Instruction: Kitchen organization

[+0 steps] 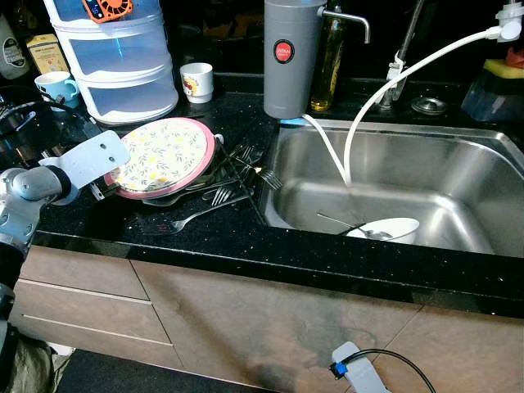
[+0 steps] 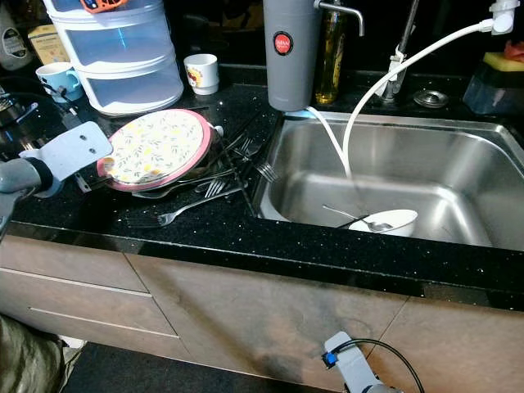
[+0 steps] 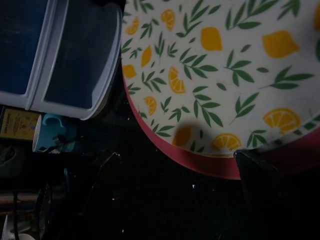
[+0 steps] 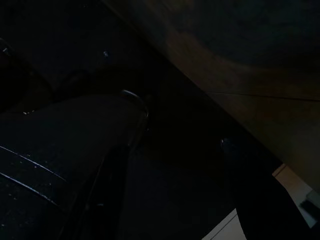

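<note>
A round plate with a lemon print and a pink rim lies tilted on a pile of forks and other dishes on the black counter, left of the sink. My left gripper sits at the plate's left edge. In the left wrist view its fingers are open, with the plate rim just ahead between them. A white bowl with a spoon lies in the sink. My right gripper hangs open by the cabinet front, in the dark.
A clear stacked drawer box, a blue mug and a white mug stand behind the plate. A grey water filter and an oil bottle stand at the sink's back left. A white hose runs into the sink.
</note>
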